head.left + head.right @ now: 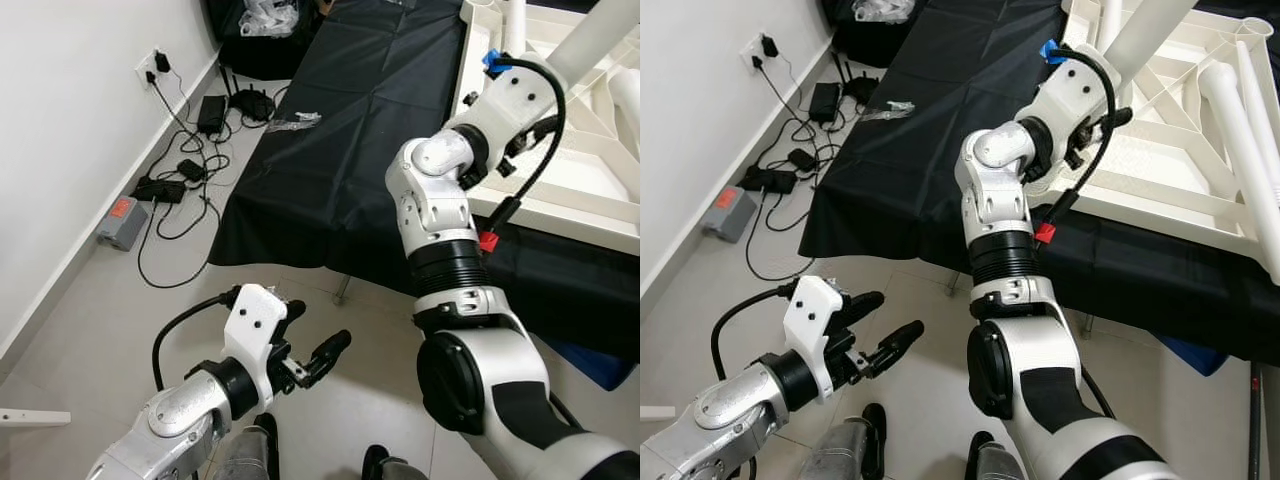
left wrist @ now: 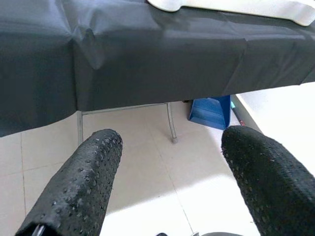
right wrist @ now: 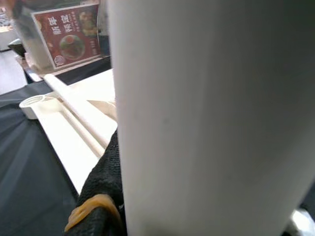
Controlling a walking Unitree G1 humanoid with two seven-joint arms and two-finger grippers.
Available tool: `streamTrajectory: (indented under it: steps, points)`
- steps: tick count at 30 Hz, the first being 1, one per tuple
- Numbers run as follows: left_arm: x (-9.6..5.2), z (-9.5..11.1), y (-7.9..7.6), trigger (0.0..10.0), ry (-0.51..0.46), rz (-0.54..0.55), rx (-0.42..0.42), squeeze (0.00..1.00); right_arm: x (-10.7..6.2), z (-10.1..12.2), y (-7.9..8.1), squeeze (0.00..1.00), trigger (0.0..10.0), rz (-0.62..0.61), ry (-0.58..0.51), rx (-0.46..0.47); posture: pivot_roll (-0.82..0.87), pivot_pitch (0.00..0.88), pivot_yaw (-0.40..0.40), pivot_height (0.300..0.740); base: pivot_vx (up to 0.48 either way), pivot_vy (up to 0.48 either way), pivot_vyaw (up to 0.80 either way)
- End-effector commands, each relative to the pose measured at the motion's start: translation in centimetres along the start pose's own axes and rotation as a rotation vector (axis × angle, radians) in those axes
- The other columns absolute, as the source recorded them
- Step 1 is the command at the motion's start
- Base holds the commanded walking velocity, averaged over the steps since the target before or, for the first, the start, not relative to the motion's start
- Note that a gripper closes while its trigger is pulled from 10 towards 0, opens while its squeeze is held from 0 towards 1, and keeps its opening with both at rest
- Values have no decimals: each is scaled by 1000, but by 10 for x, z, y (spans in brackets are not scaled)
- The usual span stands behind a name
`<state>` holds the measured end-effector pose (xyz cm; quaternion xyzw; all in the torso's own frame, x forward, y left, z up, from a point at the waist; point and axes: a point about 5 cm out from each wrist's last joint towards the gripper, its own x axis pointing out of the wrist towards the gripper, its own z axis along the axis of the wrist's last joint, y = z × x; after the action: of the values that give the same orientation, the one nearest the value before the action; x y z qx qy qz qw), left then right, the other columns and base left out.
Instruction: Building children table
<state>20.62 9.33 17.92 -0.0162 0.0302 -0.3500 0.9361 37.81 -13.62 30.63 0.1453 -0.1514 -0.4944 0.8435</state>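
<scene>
upturned white table top (image 1: 1160,160) lying on the black-draped bench (image 1: 350,150), underside ribs facing up. right gripper (image 1: 1095,85) reaching over the top's near left corner, clenched around a white table leg (image 1: 1145,30) that slants upward from there; one black finger (image 3: 106,182) pressed against the leg. another loose leg (image 1: 1245,150) lying on the top's right part. left gripper (image 1: 315,350) low over the floor tiles in front of the bench, fingers (image 2: 81,187) spread apart, grasping nothing. cables and chargers (image 1: 185,150) on the floor left of the bench.
</scene>
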Motion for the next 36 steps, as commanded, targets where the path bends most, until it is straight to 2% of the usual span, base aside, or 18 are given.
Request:
streamTrajectory:
  steps: [1, 2, 6, 13, 23, 36]
  points:
    - [-1, -5, 0, 10000, 15, 8, -16, 0, 0, -65, -31, 0, 10000, -134, 167, -273, 213, 374, -3, 740, 0, 0, 0]
    - [-1, -5, 0, 10000, 14, 10, -17, 0, -2, -66, -30, 0, 10000, -139, 168, -316, 212, 373, -5, 740, 0, 0, 0]
    - [-1, -5, 0, 10000, 13, 13, -16, 0, -6, -67, -26, 0, 10000, -132, 173, -351, 211, 375, -7, 740, 0, 0, 0]
    - [0, -4, 1, 10000, 10, 16, -14, 0, -11, -68, -22, 0, 10000, -89, 178, -317, 204, 372, -9, 740, 0, 0, 0]
    - [0, -5, 2, 10000, 9, 21, -12, 0, -15, -72, -26, 0, 10000, -157, 171, -325, 202, 367, -8, 740, 0, 0, 0]
    - [2, -5, 1, 10000, 2, 27, -15, 0, -15, -68, -34, 0, 10000, -344, 111, -436, 199, 354, -13, 740, 0, 0, 0]
